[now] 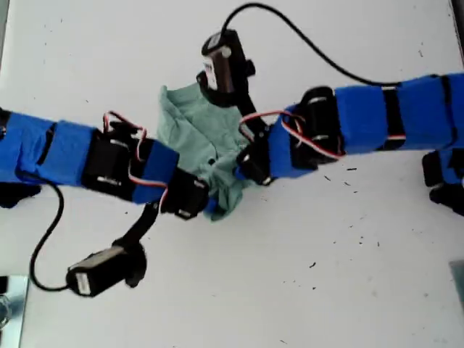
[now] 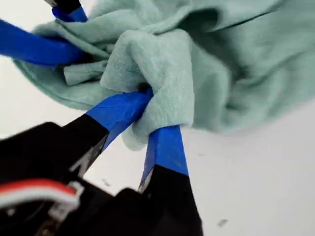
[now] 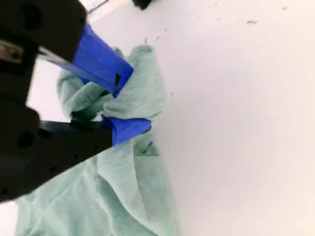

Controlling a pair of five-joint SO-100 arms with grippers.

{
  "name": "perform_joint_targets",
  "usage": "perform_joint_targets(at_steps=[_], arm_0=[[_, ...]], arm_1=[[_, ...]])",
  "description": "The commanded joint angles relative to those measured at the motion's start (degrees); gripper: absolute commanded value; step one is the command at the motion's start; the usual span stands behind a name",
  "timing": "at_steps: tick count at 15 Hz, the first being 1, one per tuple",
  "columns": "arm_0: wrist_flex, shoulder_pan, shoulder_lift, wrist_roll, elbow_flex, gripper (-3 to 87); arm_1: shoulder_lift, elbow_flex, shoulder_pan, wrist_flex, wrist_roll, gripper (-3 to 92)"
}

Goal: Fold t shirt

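My first gripper (image 2: 147, 105) and my second gripper (image 3: 125, 105) each pinch bunched folds of the crumpled pale sage-green cloth t shirt (image 1: 203, 134) mid-table.

White bench (image 1: 348, 290) filling nearly whole exterior view, matte, evenly lit, soft shadows only. Small dark specks (image 1: 361, 243) scattering across surface, esp. toward exterior view's right & lower middle. Showing as plain white in both wrist views too. Shiny, reflective strip (image 1: 10, 312) sitting at exterior view's lower-left edge; greyish bit (image 1: 458, 279) at right edge, too cropped to ID. No walls, windows or floor showing.
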Motion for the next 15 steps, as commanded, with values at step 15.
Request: perform_joint_targets(at_steps=[15], arm_0=[[-8.3, -43.0, 86.4, 4.2, 66.4, 26.8]], arm_1=[[78.9, 73.7, 41.5, -36.8, 0.7, 10.2]])
